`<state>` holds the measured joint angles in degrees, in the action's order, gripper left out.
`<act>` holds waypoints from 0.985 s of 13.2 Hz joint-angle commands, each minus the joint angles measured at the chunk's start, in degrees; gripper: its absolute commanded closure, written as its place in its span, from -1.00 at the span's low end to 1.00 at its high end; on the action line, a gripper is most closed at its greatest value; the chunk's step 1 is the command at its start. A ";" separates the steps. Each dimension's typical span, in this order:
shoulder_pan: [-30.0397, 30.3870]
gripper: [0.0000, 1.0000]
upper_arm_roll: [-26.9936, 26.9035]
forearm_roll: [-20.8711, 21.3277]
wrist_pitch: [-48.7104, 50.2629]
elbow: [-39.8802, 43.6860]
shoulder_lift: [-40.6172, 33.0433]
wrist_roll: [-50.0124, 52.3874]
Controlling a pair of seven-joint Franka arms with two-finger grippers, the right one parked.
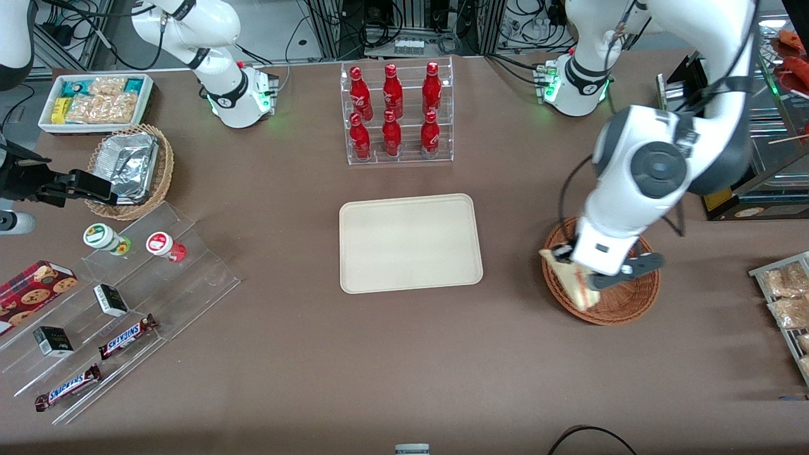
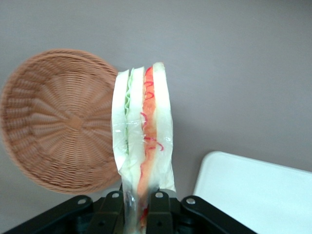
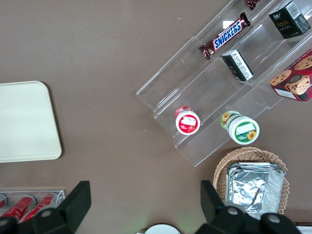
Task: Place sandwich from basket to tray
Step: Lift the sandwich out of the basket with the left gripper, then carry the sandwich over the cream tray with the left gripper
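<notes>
Claw (image 2: 136,204): clamped on sandwich (image 2: 142,141), lifted | basket (image 2: 58,119): empty, below and beside claw | tray (image 2: 256,195): bare, near claw on surface (image 2: 234,63)

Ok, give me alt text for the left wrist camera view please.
The tool is shut on a wrapped sandwich, held edge-on above a brown table with its red and green filling showing. The empty reddish-brown wicker basket and a corner of the cream tray lie below.

Even, bright overhead light with soft shadows; the tool (image 2: 136,202) and basket (image 2: 58,122) look sharp.
</notes>
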<state>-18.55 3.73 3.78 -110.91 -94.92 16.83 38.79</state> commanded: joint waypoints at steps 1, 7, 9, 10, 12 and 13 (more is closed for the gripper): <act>-6.38 1.00 -0.65 1.58 1.31 3.34 3.82 0.32; -14.84 1.00 0.14 0.53 0.69 7.29 11.19 0.67; -16.77 1.00 0.67 0.53 -1.14 7.56 13.66 0.58; -16.87 1.00 0.84 -0.43 -3.68 7.30 14.45 0.41; -17.74 1.00 1.28 -2.28 -6.07 7.47 16.47 0.23; -18.62 1.00 1.46 -2.46 -7.03 7.47 17.00 0.58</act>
<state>-35.73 5.23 2.29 -117.33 -89.58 32.06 39.11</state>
